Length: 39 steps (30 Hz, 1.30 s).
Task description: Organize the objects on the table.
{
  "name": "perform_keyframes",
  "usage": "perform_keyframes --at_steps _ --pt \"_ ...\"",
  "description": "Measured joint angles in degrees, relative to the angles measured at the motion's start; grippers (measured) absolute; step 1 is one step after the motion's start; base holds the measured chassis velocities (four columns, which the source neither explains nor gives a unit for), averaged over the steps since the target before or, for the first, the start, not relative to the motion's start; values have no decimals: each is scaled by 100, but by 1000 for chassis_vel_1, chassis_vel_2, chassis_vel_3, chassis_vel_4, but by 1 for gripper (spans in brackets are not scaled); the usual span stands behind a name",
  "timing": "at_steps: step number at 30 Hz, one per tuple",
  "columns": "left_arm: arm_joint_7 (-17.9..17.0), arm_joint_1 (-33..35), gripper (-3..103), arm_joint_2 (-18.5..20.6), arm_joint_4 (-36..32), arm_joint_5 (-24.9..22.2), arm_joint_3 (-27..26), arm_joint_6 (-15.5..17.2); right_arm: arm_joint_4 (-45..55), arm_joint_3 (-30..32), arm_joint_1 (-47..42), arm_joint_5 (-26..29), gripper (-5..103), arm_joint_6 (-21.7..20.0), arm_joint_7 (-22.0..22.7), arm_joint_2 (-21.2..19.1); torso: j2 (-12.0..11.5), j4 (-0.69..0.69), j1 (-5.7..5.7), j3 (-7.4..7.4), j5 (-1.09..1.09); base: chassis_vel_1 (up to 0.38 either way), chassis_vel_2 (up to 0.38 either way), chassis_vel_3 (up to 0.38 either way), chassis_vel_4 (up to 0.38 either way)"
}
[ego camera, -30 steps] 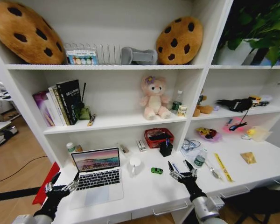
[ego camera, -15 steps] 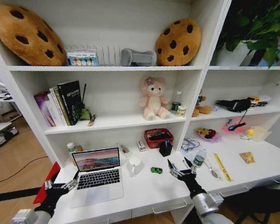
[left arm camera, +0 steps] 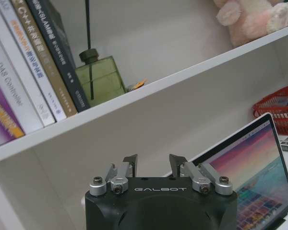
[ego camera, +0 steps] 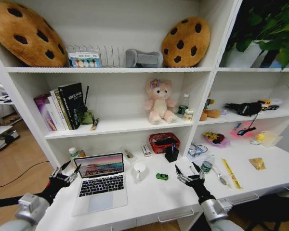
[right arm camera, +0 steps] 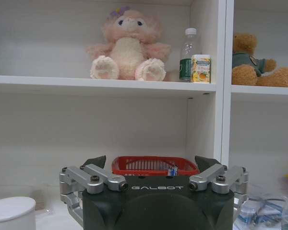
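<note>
A silver laptop (ego camera: 100, 186) stands open on the left of the white table (ego camera: 149, 199), its screen (left arm camera: 259, 165) lit. A tiny green toy car (ego camera: 162, 176) sits on the table's middle. My left gripper (ego camera: 70, 168) hovers open just left of the laptop screen, holding nothing; in the left wrist view the left gripper (left arm camera: 153, 163) faces the shelf wall. My right gripper (ego camera: 187, 168) is open and empty to the right of the car, above a pen (ego camera: 192, 169). From the right wrist, the right gripper (right arm camera: 152, 163) faces a red basket (right arm camera: 153, 165).
A white cup (ego camera: 139, 168), a black pen pot (ego camera: 172, 153) and the red basket (ego camera: 164, 142) stand behind the car. A water bottle (ego camera: 206, 165), a yellow strip (ego camera: 230, 172) and a packet (ego camera: 256, 163) lie to the right. Books (ego camera: 62, 106), a green glass bottle (left arm camera: 101, 79) and a plush (ego camera: 159, 101) fill the shelf above.
My left gripper has risen from the table's front left corner to beside the laptop screen. The right gripper has barely moved.
</note>
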Motion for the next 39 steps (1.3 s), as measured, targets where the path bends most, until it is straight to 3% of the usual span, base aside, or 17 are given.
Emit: perform_keyframes --at_steps 2,4,6,10,12,16,18,19,21,22,24,30,39 --pt "35 -175 32 412 142 -65 64 2 -39 11 -25 -37 100 33 18 62 0 1 1 0 0 0 0 0 0" --pt "45 -199 26 501 181 -81 77 -4 -45 12 -27 -37 100 34 31 76 0 1 0 0 0 0 0 0 0" --pt "133 -314 21 839 362 -120 108 -35 -73 16 -38 -36 100 36 70 128 -1 5 0 0 0 0 0 0 0" --pt "276 -474 4 1174 517 -261 114 41 -128 28 -47 -32 100 61 91 166 0 4 0 0 0 0 0 0 0" --pt "307 -502 1 1267 544 -327 114 83 -151 29 -51 -29 100 72 96 179 0 3 0 0 0 0 0 0 0" --pt "535 -564 0 1619 683 -441 90 169 -252 30 -57 -41 100 138 100 254 -1 3 0 0 1 0 0 0 0" --pt "1168 -638 0 2108 955 -354 90 168 -361 48 -90 -81 100 240 97 409 0 3 0 0 0 0 0 0 0" --pt "1168 -638 0 2108 955 -354 90 168 -361 48 -90 -81 100 240 97 409 0 3 0 0 0 0 0 0 0" --pt "1684 -733 0 2436 1142 -230 123 142 -397 50 -99 -23 100 253 91 467 0 2 0 0 1 0 0 0 0" --pt "1684 -733 0 2436 1142 -230 123 142 -397 50 -99 -23 100 253 91 467 0 2 0 0 1 0 0 0 0" --pt "2056 -794 0 2705 1308 -129 172 112 -440 50 -79 -10 100 259 85 507 0 2 -1 0 0 0 0 0 0" --pt "2498 -849 0 3020 1553 63 211 2 -535 27 -45 -40 100 279 68 626 0 3 -1 0 1 0 0 0 0" --pt "2738 -865 0 3384 1722 37 249 -25 -634 48 -119 -114 100 384 -3 761 0 3 -1 0 0 0 0 0 0"
